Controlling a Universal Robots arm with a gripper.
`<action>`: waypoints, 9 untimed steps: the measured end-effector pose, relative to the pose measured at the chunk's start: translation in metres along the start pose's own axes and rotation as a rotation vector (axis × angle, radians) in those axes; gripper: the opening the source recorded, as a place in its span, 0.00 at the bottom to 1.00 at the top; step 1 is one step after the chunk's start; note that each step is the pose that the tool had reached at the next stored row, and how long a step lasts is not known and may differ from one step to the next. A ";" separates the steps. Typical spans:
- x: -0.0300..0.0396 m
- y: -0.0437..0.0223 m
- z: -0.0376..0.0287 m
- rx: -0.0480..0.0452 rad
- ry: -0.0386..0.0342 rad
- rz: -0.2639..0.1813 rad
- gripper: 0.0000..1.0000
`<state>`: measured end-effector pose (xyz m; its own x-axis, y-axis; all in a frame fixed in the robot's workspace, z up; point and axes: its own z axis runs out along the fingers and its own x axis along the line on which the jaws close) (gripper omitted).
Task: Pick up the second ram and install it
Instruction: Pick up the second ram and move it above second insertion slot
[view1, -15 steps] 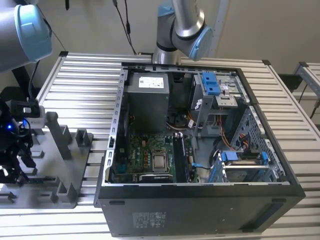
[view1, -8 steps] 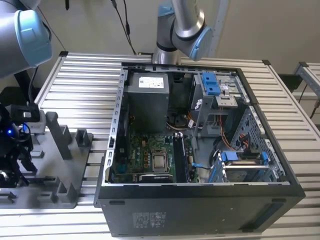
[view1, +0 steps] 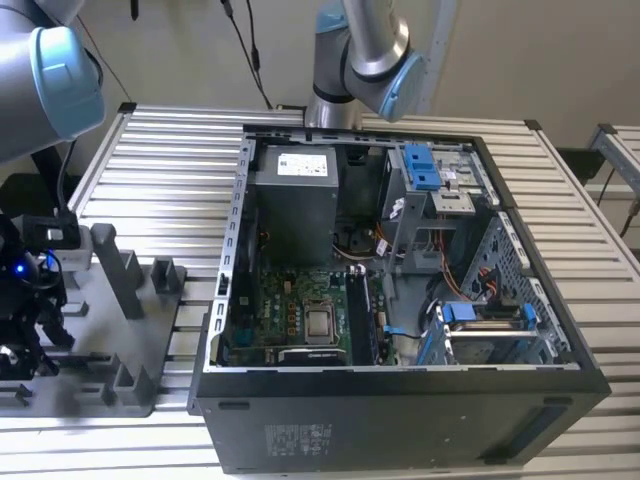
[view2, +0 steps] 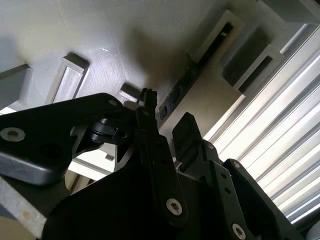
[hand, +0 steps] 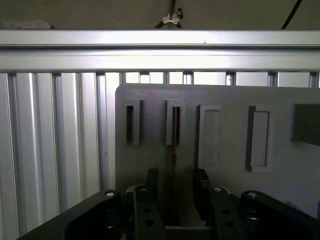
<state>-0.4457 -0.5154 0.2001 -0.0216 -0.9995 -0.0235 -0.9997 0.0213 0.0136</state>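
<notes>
Tool (hand: 176, 175) astride 1 ram (hand: 175, 125)

Tray (view1: 105, 352) on table (view1: 160, 150), exterior view's left of computer case (view1: 400, 425), second ram (hand: 175, 131) in tray slot, pincer (hand: 173, 194) over it

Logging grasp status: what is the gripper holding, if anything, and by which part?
Nothing. The gripper is open, its fingers flanking but not touching the second ram, which stands in a grey holder slot.
</notes>
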 end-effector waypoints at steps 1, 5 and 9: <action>0.0000 0.0000 0.0001 0.0001 -0.0001 0.000 0.40; 0.0000 0.0000 0.0001 0.0000 0.0000 0.000 0.27; 0.0000 0.0000 0.0001 0.0000 0.0000 0.000 0.14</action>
<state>-0.4457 -0.5154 0.1999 -0.0215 -0.9995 -0.0236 -0.9997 0.0212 0.0137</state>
